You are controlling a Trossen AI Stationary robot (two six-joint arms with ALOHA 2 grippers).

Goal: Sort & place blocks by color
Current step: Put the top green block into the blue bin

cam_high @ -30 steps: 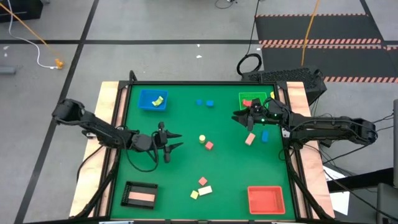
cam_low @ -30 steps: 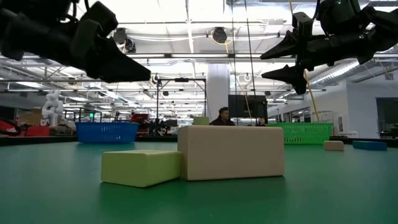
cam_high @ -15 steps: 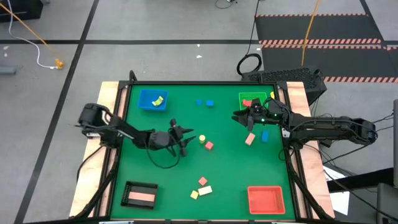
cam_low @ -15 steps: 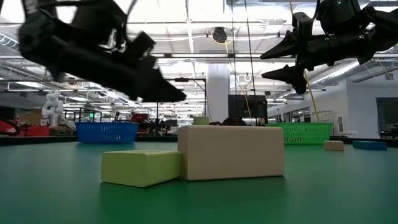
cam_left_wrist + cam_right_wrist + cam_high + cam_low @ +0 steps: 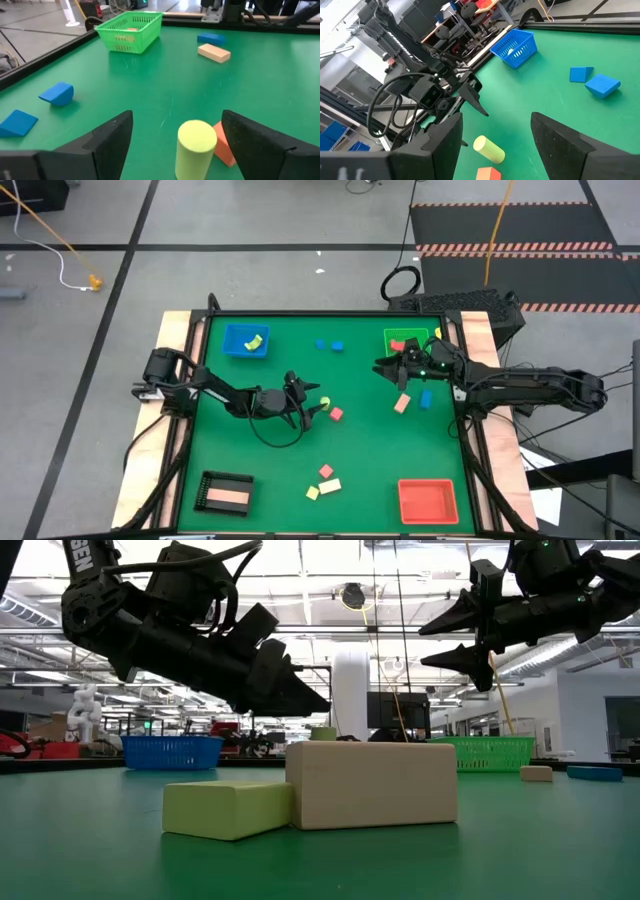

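Note:
A yellow cylinder block (image 5: 196,147) stands upright on the green table beside an orange-red block (image 5: 226,148). My left gripper (image 5: 177,120) is low over the table and open. Its fingers stand on either side of the cylinder (image 5: 323,402) without touching it. My right gripper (image 5: 385,368) hangs open above the table near the green tray (image 5: 421,337), holding nothing. Other blocks lie loose: two blue ones (image 5: 330,346), a pink one (image 5: 402,404), a blue one (image 5: 426,398), and a red, a cream and a yellow-green one (image 5: 326,482) near the front.
A blue tray (image 5: 234,340) at the far left holds a yellow-green block. The green tray holds a red block (image 5: 398,345). A red tray (image 5: 428,500) sits at the near right. A black tray (image 5: 225,492) at the near left holds a pink block. A raised black rim edges the table.
My left gripper has moved toward the table's right edge and sunk toward the yellow cylinder. Its fingers now stand wider apart, on both sides of the cylinder. My right gripper has kept still.

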